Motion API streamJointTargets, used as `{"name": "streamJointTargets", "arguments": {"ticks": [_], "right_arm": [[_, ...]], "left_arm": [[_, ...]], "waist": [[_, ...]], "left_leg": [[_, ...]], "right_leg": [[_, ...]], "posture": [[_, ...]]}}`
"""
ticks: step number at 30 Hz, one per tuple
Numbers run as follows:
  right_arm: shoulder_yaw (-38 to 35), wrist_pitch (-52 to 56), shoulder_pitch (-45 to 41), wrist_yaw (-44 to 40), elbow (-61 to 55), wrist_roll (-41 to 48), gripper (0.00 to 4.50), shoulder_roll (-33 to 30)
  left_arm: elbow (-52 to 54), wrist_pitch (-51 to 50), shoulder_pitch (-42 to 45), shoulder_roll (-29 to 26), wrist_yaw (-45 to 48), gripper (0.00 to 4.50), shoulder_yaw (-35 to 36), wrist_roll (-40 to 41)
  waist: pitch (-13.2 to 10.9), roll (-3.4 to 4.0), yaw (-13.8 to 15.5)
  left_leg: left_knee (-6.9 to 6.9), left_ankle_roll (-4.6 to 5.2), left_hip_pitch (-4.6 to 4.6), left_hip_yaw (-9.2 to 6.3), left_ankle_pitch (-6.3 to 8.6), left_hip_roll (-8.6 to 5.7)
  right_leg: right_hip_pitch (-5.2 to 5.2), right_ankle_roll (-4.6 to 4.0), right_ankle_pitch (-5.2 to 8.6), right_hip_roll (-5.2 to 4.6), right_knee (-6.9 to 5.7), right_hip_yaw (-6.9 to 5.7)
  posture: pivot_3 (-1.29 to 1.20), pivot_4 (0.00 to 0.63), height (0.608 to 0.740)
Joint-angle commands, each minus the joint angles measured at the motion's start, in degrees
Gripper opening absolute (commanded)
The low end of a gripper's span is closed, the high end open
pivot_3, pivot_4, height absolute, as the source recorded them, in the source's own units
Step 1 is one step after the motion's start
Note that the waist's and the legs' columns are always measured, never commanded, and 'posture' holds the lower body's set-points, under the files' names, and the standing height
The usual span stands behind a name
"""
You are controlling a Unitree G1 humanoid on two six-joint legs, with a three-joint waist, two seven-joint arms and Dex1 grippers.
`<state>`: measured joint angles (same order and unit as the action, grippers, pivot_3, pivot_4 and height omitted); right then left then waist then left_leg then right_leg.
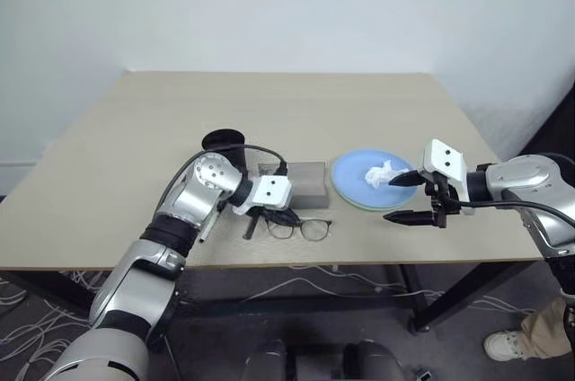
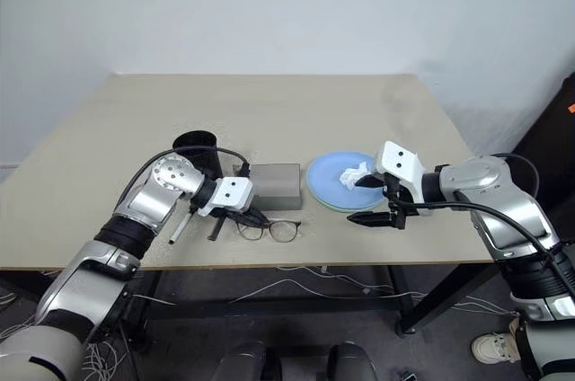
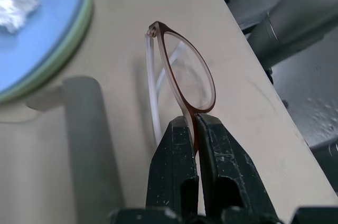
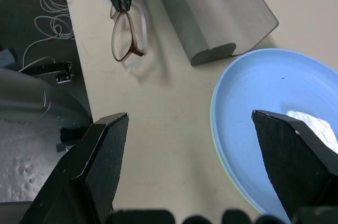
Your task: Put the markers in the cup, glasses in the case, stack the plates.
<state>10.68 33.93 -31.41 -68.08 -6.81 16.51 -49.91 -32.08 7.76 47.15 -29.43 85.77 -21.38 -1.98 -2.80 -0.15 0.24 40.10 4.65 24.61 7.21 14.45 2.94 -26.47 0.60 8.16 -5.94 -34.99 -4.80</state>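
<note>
Table (image 1: 135, 147) | tissue (image 1: 379, 172) on stacked plates (image 1: 349, 174) | left claw (image 3: 194, 123) pinches glasses (image 3: 185, 78) | right claw (image 4: 190, 145) wide, empty

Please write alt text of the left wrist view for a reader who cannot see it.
The left gripper has its two black fingers shut on the rim of the glasses, over the tan table. Beside them are the grey case and the stacked plates, blue on green, with a white tissue on top.

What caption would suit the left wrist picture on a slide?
Left end effector shut on the glasses rim, beside the grey case and stacked plates.
</note>
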Motion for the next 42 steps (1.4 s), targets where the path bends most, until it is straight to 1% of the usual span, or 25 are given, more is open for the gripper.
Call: {"name": "streamJointTargets", "arguments": {"ticks": [1,4,7,11,15,19,24,28,35,39,42], "right_arm": [[-0.72,-0.44,-2.24,0.06,0.37,-0.42,4.06,0.19],[-0.56,-0.53,-2.59,-0.04,0.68,-0.63,4.06,0.48],[-0.44,-0.35,-3.05,-0.06,0.79,-0.85,4.06,0.95],[-0.53,-0.16,-3.05,0.2,0.54,-0.95,4.06,1.35],[-0.88,0.06,-2.57,0.6,0.02,-0.79,4.06,1.45],[-1.3,0.37,-2.15,1.06,-0.43,-0.55,4.06,1.37],[-1.63,0.63,-1.73,1.34,-0.92,-0.33,4.06,1.14],[-1.85,0.73,-1.59,1.44,-1.04,-0.17,4.06,1.04],[-1.82,0.74,-1.39,1.48,-1.08,-0.13,4.06,1.11],[-1.67,0.46,-1.7,1.41,-0.71,-0.22,4.06,1.31],[-1.6,0.38,-1.82,1.42,-0.7,-0.24,4.06,1.42]], "left_arm": [[0.28,-1.82,6.0,0.08,0.46,0.02,3.78,3.3],[-3.59,-0.67,9.93,0.11,-0.17,0.02,4.79,3.18],[-11.62,3.8,15.12,0.2,-2.78,0.02,5.51,1.41],[-23.94,12.6,20.84,0.25,-10.13,0.02,4.63,-3.62],[-31.18,19.53,22.21,1.25,-16.83,0.02,3.32,-8.1],[-33.36,25.47,19.47,3.55,-20.1,0.02,2.18,-10.83],[-34.46,28.33,16.31,5.65,-21.74,0.02,2.81,-11.17],[-35.0,29.95,14.89,5.98,-22.67,0.02,2.45,-12.22],[-36.39,28.98,15.6,4.48,-23.6,0.02,3.09,-13.05],[-37.08,28.35,15.23,2.96,-21.98,0.02,2.64,-13.56],[-36.97,28.3,13.91,2.83,-20.85,0.02,2.49,-13.36]], "waist": [[-0.01,-0.02,0.01],[-0.01,-0.01,-0.01],[-0.01,-0.01,-0.04],[-0.01,-0.01,-0.02],[-0.01,-0.01,-0.02],[-0.02,-0.02,0.14],[-0.02,-0.03,0.01],[-0.02,-0.02,0.0],[-0.02,-0.02,0.0],[-0.02,-0.02,0.0],[-0.02,-0.02,0.04]], "left_leg": [[0.0,0.0,0.01,0.0,0.0,-0.03],[0.01,-0.01,0.01,0.0,0.0,-0.06],[0.01,-0.01,0.0,0.0,0.0,-0.13],[0.0,-0.01,0.0,0.0,0.0,-0.16],[0.01,0.02,0.01,0.02,0.06,-0.17],[0.02,0.06,0.04,0.03,0.09,-0.16],[0.08,0.11,0.06,0.05,0.15,-0.16],[0.1,0.1,0.05,0.05,0.15,-0.17],[0.15,0.1,0.04,0.05,0.15,-0.15],[0.15,0.09,0.05,0.05,0.15,-0.16],[0.15,0.1,0.05,0.05,0.16,-0.14]], "right_leg": [[-0.01,0.0,0.0,0.01,0.0,-0.01],[-0.01,0.0,0.0,0.01,0.0,-0.02],[-0.02,0.0,0.0,0.05,-0.01,-0.03],[-0.03,0.0,0.0,0.07,-0.03,-0.05],[-0.03,0.01,0.0,0.06,0.0,-0.04],[-0.02,0.01,0.0,0.03,0.01,-0.05],[-0.03,0.01,-0.01,0.02,0.01,-0.04],[-0.04,0.01,-0.01,0.06,-0.02,-0.04],[-0.01,0.04,-0.03,0.03,-0.03,-0.04],[-0.02,0.04,-0.03,0.04,-0.03,-0.04],[-0.01,0.04,-0.03,0.03,-0.03,-0.04]], "posture": [[0.0,0.0,0.737],[0.0,0.0,0.737],[0.0,0.0,0.737],[0.0,0.0,0.737],[0.0,0.0,0.737],[0.0,0.0,0.737],[0.0,0.0,0.737],[0.0,0.0,0.737],[0.0,0.0,0.737],[0.0,0.0,0.737],[0.0,0.0,0.737]]}}
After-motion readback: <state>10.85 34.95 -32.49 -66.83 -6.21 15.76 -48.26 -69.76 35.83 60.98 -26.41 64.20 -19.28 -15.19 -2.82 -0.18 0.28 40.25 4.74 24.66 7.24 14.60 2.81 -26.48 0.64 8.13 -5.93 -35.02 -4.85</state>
